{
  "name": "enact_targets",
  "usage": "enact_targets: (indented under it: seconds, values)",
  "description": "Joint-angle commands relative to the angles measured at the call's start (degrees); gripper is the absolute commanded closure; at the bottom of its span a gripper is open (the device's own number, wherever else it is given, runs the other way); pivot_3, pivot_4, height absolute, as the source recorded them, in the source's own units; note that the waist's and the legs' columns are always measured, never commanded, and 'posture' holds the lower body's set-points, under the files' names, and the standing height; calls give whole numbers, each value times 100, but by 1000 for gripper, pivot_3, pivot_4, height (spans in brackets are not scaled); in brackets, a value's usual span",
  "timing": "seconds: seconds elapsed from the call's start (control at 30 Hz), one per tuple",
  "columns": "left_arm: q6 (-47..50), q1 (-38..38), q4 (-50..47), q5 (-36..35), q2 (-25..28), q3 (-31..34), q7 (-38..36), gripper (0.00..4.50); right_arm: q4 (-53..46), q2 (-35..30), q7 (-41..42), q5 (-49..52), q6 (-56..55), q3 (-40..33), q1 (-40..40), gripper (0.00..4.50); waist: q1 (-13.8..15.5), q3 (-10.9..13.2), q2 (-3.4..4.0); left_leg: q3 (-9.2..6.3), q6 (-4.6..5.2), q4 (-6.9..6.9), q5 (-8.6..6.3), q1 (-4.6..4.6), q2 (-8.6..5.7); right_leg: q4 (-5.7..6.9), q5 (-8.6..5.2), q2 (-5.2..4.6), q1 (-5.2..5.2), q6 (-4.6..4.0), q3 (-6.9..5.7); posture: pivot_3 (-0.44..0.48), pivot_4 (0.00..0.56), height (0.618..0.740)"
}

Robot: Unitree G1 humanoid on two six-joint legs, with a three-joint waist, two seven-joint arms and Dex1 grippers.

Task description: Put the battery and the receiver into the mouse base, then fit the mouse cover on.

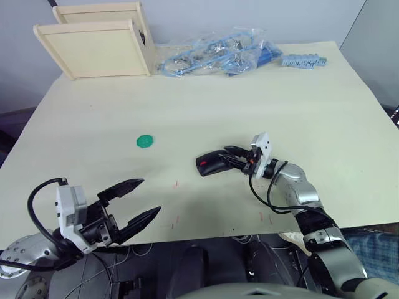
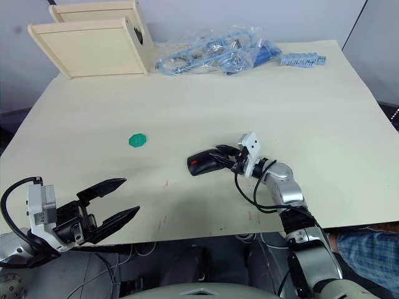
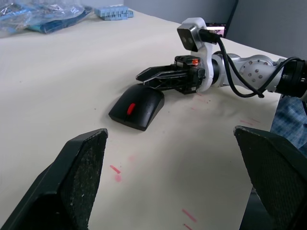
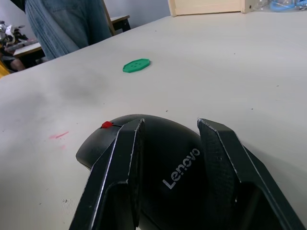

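The black mouse base (image 1: 204,166), with its red wheel, lies mid-table. The glossy mouse cover (image 4: 165,143), marked Lenovo, sits on its rear half. My right gripper (image 1: 228,156) reaches in from the right. Its fingers (image 4: 120,163) lie narrowly open over the cover's back, and the shell shows between them. My left gripper (image 1: 148,197) hangs open and empty over the table's front left edge, well away from the mouse (image 3: 136,106). The battery and the receiver are hidden.
A green octagonal disc (image 1: 144,141) lies left of the mouse. A wooden rack stands at the back left, with plastic bags of blue cables (image 1: 218,56) and a blue part (image 1: 303,60) at the back. A person in jeans (image 4: 67,24) stands beyond the table.
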Motion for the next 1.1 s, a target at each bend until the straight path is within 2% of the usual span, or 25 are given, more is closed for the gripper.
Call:
enact_targets:
  seconds: [0.03,0.17,0.4,0.53,0.6,0.73,0.77,0.8,1.1]
  values:
    - [-53,-9,-19,-40,46,88,10,0,556,60,-21,-271,40,268,288,2668,-7,-27,-6,0,0,-1,0,2,2,0,-1,2,0,-2,0,0,150,740]
    - [-65,3,-8,-34,25,95,20,0,-11,57,191,412,-11,-250,197,2668,6,-29,2,-1,0,-4,0,4,8,2,-4,8,0,-7,2,0,150,740]
    - [79,-43,47,-205,-178,167,454,0,-1578,-454,18,1296,885,-886,419,2668,48,-12,22,-11,0,-3,0,-22,1,0,-3,0,-15,-5,-2,0,150,740]
    - [238,-48,106,-279,-271,185,779,0,-2057,-969,191,1393,1284,-916,643,2668,46,-12,21,-21,0,-3,0,-23,2,1,-3,3,-14,-6,-9,0,150,740]
    - [328,-30,173,-209,-351,165,1024,0,-2307,-1461,333,1429,1211,-1234,991,2668,77,-8,28,-20,0,-3,0,-24,1,0,-4,3,-14,-6,-9,0,150,740]
    - [428,6,298,-64,-408,125,1280,0,-2483,-2416,841,1475,824,-1822,1784,886,160,-1,30,-20,1,0,0,-36,-10,-11,-5,-10,-13,1,-13,0,150,740]
    - [431,44,314,-45,-408,115,1277,0,-2480,-2590,944,1474,722,-1942,1964,324,166,1,27,-16,1,0,0,-35,-11,-12,-5,-10,-13,1,-12,0,150,740]
    - [428,81,333,-16,-409,105,1279,0,-2477,-2731,1038,1458,622,-2031,2122,104,166,1,26,-12,1,1,0,-35,-10,-12,-5,-10,-12,1,-12,0,150,740]
    - [319,428,464,237,-568,176,1315,0,-2523,-3229,1328,1552,202,-2749,3296,104,162,3,23,26,1,1,0,-23,3,-14,-8,3,-6,-2,-4,0,150,740]
